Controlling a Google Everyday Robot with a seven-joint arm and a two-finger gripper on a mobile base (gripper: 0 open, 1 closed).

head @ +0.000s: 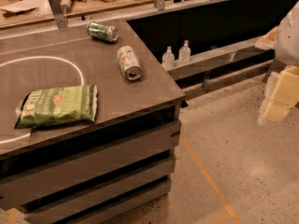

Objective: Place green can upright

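Green can (102,31) lies tipped on its side near the table's (140,101) far edge, not yet righted.
Gripper (279,99) sits far right, well apart from it, approach seemingly unstarted; it is open.

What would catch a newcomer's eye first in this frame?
Two cans lie on their sides on the dark table: the green can near the far edge, a paler can closer to the right edge. A flat green chip bag lies at front left, and the gripper hangs off the table at the frame's right edge, over the floor.
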